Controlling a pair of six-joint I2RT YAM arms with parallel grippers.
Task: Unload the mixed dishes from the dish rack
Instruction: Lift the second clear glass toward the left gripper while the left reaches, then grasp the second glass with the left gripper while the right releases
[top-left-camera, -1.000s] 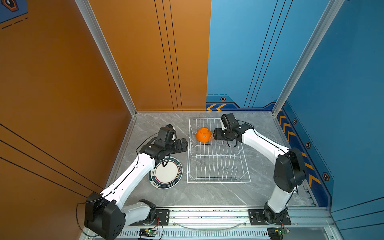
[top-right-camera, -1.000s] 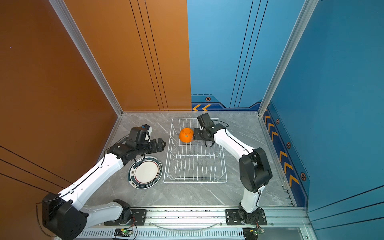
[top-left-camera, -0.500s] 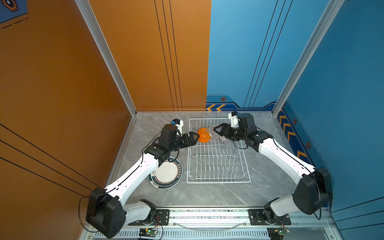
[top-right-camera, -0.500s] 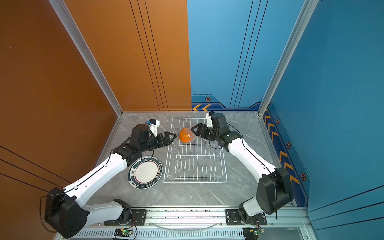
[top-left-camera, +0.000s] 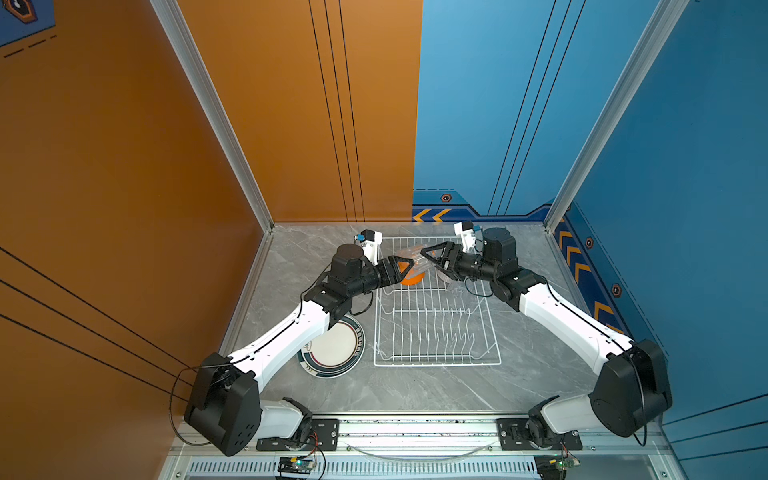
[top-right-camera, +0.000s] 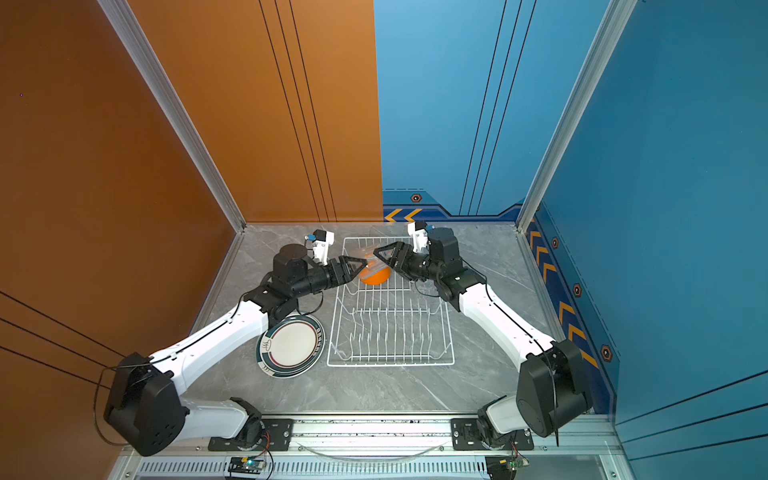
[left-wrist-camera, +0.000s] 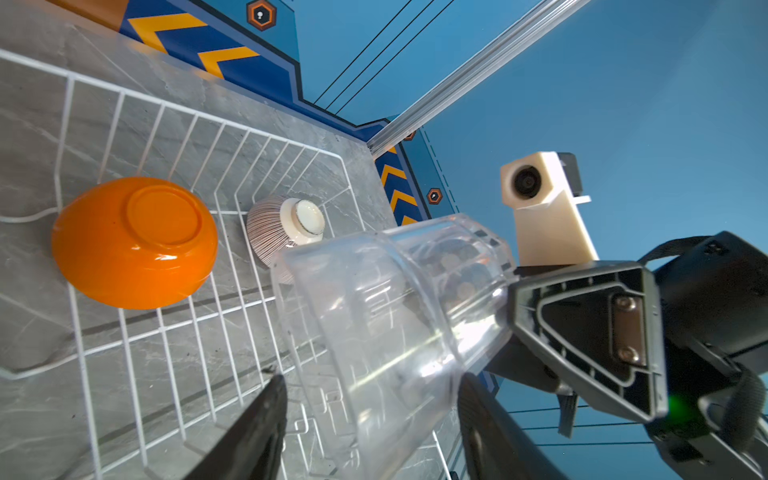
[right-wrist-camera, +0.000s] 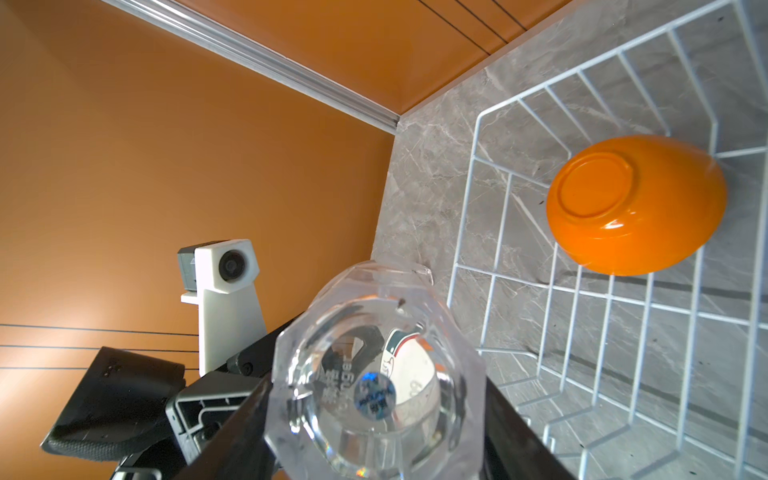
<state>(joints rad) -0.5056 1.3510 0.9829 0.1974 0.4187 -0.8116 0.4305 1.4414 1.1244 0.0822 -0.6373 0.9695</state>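
Note:
A clear glass cup (top-left-camera: 415, 258) (top-right-camera: 371, 254) lies on its side in the air above the far end of the dish rack (top-left-camera: 436, 365) (top-right-camera: 390, 365). My right gripper (right-wrist-camera: 376, 415) (top-left-camera: 428, 254) is shut on its base (right-wrist-camera: 374, 374). My left gripper (left-wrist-camera: 370, 399) (top-left-camera: 409, 266) has its fingers on either side of the cup's open end (left-wrist-camera: 374, 311), with a gap showing at one finger. An upturned orange bowl (left-wrist-camera: 133, 245) (right-wrist-camera: 636, 203) (top-right-camera: 376, 277) and a ribbed white bowl (left-wrist-camera: 274, 232) sit in the rack below.
A striped-rim plate (top-left-camera: 336, 349) (top-right-camera: 291, 345) lies on the grey table left of the rack, partly under my left arm. The rack's prong rows (top-left-camera: 432, 332) stand bare. Orange and blue walls enclose the back and both sides.
My left gripper came from above the plate to the rack's far end, and its jaws narrowed around the cup. My right gripper lifted the cup and turned it toward the left gripper.

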